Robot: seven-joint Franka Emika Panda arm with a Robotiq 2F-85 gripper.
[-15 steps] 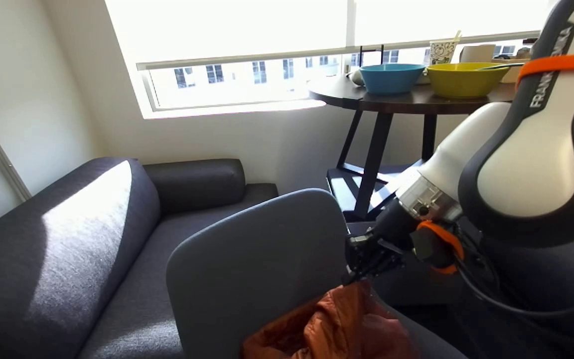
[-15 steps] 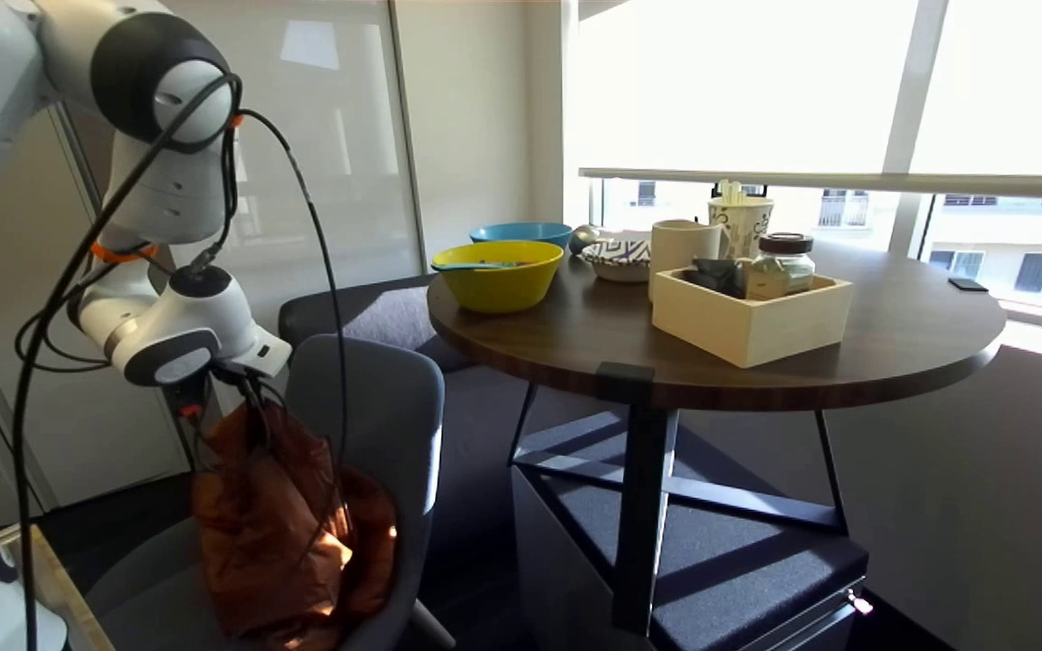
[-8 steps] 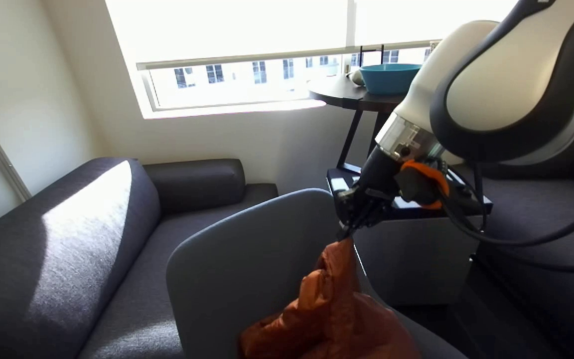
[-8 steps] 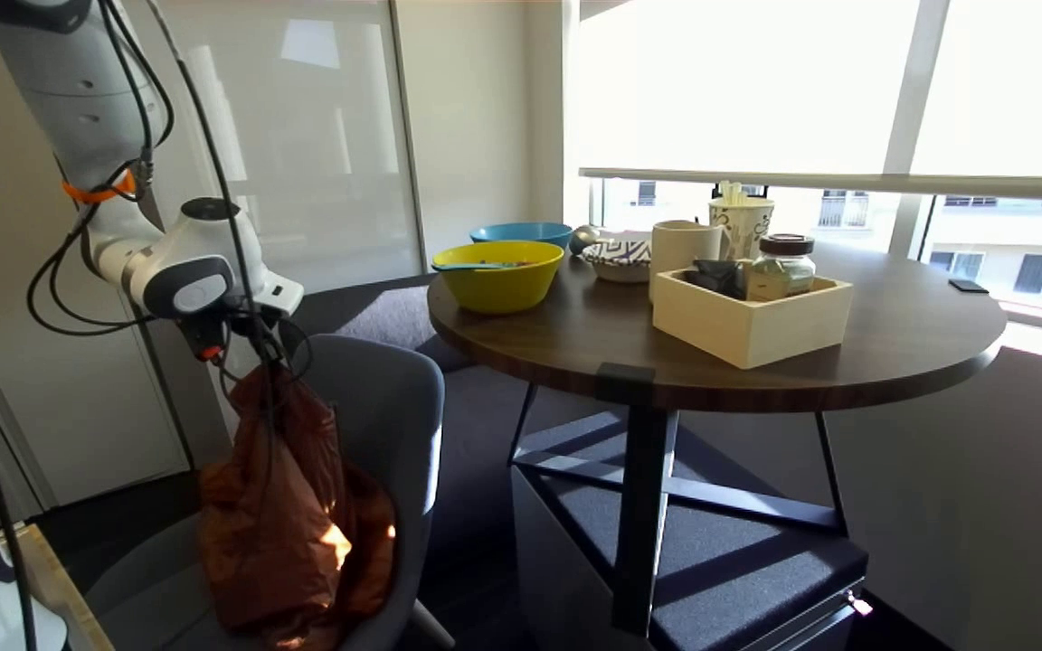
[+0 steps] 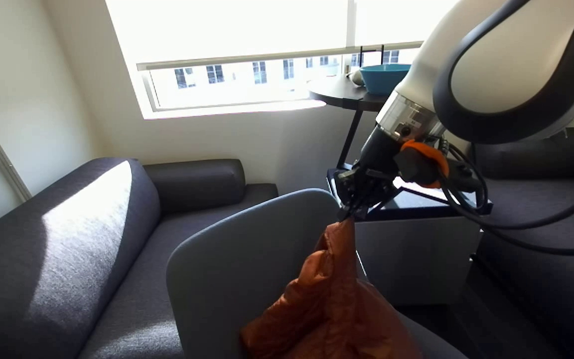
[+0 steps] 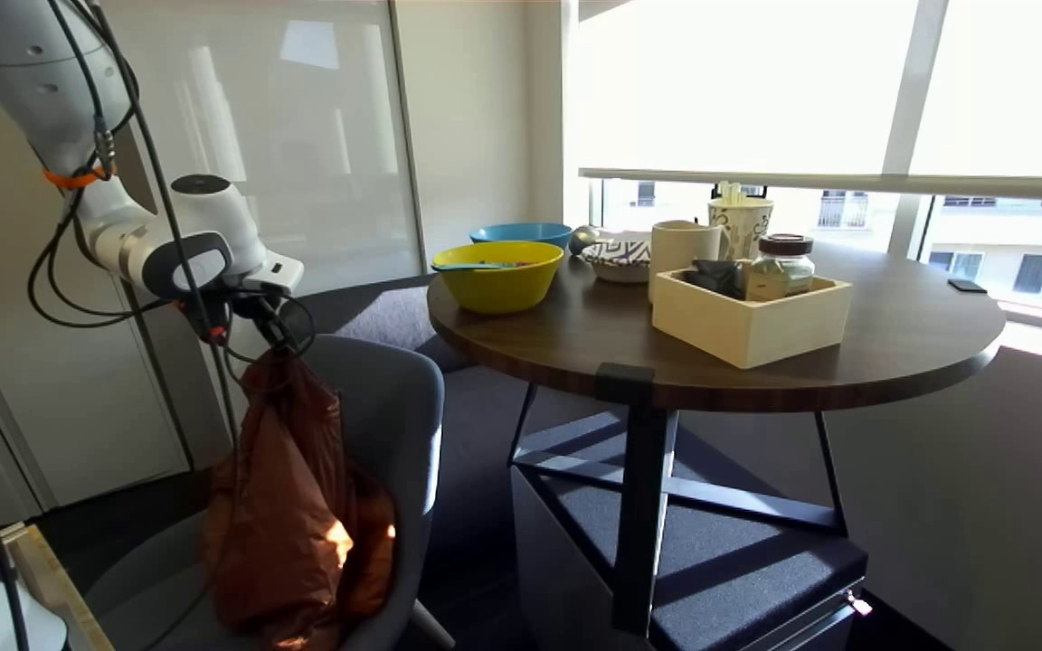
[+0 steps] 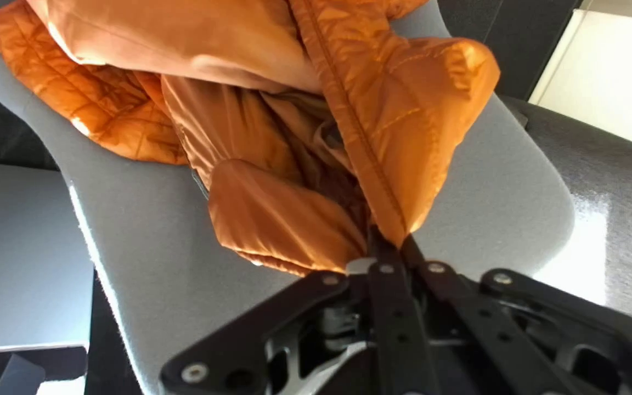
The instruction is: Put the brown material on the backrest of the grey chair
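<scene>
The fingers (image 7: 395, 307) stand higher than a second ago, and the upper corner of the brown material (image 5: 337, 304) comes up with them, drawn into a narrow peak, while its lower folds stay on the grey chair (image 6: 146, 570). The arm (image 5: 506, 70) is raised too, and in an exterior view it now hides more of the counter (image 6: 901, 334).

The fingers are clenched on the brown material: in the wrist view a seamed edge of it runs to their tips, with a loose rounded flap just beside. The brown material hangs on the seat side of the backrest (image 5: 247, 259), in front of it in both exterior views, and its bottom rests low in the chair. The tips are near the upper part of the backrest; whether they touch it I cannot tell.

On the round counter a light-blue utensil (image 6: 476, 266) lies across the yellow bowl (image 6: 498, 291). A blue bowl (image 6: 528, 232) stands just behind, and beside these come a patterned bowl (image 6: 622, 262), a pale mug (image 6: 682, 246) and a patterned cup (image 6: 738, 228) with sticks (image 6: 732, 193) in it. A wooden box (image 6: 747, 327) holds a lidded jar (image 6: 788, 264); a small dark thing (image 6: 967, 285) lies well apart near the edge, too small to name. A dark grey sofa (image 5: 137, 294) stands behind the chair, with a patch of sunlight (image 5: 92, 214) across its back
</scene>
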